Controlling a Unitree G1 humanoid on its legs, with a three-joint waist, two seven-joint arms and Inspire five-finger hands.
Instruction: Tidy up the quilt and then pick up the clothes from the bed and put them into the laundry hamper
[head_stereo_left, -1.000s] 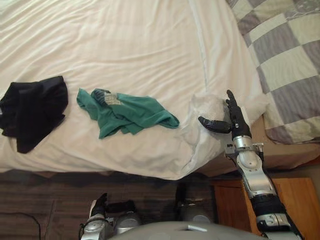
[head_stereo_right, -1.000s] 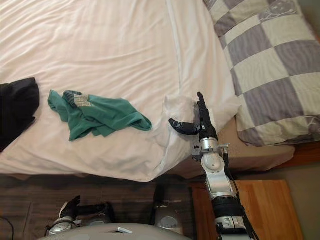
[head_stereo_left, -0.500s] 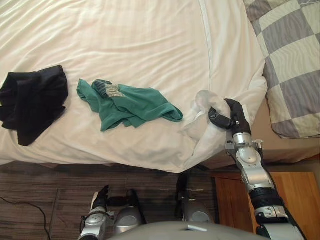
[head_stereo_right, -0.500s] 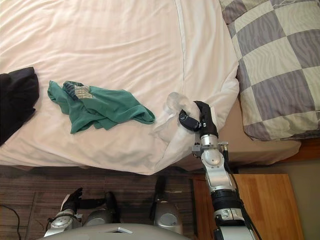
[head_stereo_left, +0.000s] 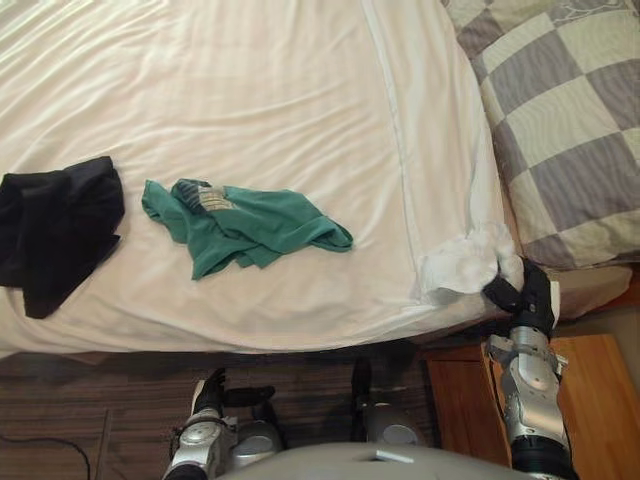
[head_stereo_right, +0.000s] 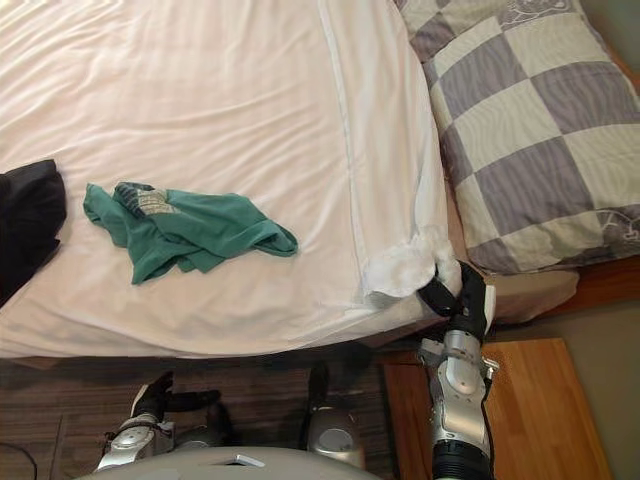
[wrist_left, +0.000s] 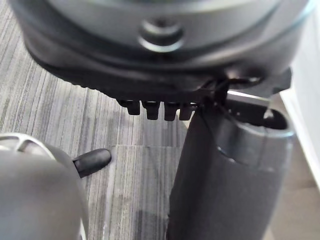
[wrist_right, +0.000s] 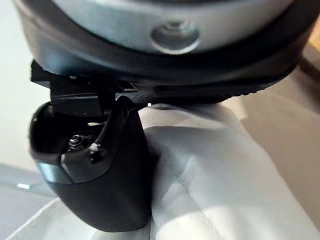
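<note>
A white quilt (head_stereo_left: 250, 120) covers the bed. Its bunched corner (head_stereo_left: 462, 270) sits at the bed's near right edge, with my right hand (head_stereo_left: 528, 292) shut on it. In the right wrist view the thumb (wrist_right: 95, 170) presses into the white cloth (wrist_right: 220, 170). A crumpled green garment (head_stereo_left: 245, 225) lies mid-bed near the front edge. A black garment (head_stereo_left: 55, 225) lies at the far left. My left hand (head_stereo_left: 208, 400) hangs low beside the bed, open, over the floor, with its thumb (wrist_left: 225, 175) straight in the left wrist view.
A grey and cream checked pillow (head_stereo_left: 560, 110) lies at the bed's right end. A wooden nightstand (head_stereo_left: 590, 400) stands under my right arm. Dark striped carpet (head_stereo_left: 100, 400) runs along the bed's front edge.
My right hand has curled shut on the quilt's corner and drawn it right and toward me to the bed's corner. The camera has shifted too.
</note>
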